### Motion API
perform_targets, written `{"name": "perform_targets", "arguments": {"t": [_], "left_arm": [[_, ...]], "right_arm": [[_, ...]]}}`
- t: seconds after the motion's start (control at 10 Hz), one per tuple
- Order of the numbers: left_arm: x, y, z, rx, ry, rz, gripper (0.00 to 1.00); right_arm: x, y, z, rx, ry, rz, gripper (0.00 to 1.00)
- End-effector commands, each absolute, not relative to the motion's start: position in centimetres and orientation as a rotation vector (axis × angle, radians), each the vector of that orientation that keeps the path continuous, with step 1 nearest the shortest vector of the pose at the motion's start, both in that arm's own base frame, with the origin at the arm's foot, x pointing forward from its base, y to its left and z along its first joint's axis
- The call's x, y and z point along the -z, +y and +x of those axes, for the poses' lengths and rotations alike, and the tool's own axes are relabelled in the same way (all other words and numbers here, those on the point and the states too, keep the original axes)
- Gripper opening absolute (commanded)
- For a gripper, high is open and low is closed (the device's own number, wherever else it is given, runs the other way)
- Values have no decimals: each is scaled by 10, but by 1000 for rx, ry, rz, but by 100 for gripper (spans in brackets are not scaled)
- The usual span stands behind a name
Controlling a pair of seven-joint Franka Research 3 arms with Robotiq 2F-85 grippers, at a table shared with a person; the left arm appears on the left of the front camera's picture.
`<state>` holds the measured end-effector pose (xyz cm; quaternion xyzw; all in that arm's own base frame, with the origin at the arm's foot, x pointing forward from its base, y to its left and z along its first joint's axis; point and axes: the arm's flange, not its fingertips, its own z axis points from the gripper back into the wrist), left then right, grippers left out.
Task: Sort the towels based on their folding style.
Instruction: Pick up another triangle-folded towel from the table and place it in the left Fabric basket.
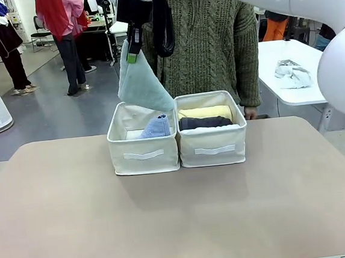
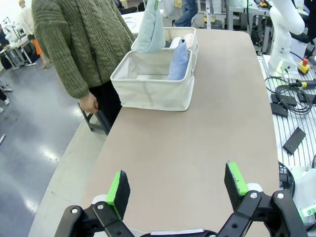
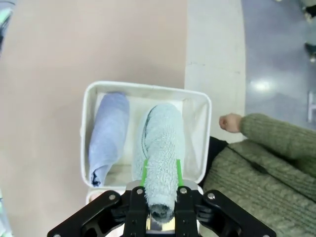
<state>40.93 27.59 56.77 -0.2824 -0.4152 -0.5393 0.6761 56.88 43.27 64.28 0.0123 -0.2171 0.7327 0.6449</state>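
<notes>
The left gripper [image 2: 177, 190] hangs high over bare table [image 1: 168, 214], jaws wide apart with nothing between them; it looks parked well back from the bins so the other arm has room.

The left bin [image 1: 143, 154] already holds the lavender cone [image 1: 156, 127], lying along one side. That leaves the other half free, which seems to be why the grey-blue cone [image 1: 141, 83] hangs directly above that gap. The right gripper [image 1: 133, 56] reaches across from the right and pinches this cone at its narrow tip, fingers closed tight on it, so the wide end hangs down toward the bin's far rim. In the right wrist view the cone [image 3: 160, 163] lines up beside the lavender one [image 3: 106, 136], so it should land alongside it rather than on top.

The right bin [image 1: 213, 149] holds the rolls: a yellow one [image 1: 204, 112] at the back, a dark grey one [image 1: 204, 122] in front.

A person [image 1: 210, 38] stands behind the bins, hand [image 1: 251, 113] hanging clear of the table edge, taking no part.
</notes>
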Motion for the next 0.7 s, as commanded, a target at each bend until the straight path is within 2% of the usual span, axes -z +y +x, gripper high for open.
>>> {"name": "perform_targets", "arguments": {"t": [0.0, 0.6], "left_arm": [[-568, 276, 406, 1217, -928, -627, 100], [-568, 276, 406, 1217, -928, -627, 100]], "right_arm": [[-647, 431, 566, -1671, -496, 3, 18], [-635, 434, 576, -1708, -489, 52, 18]]}}
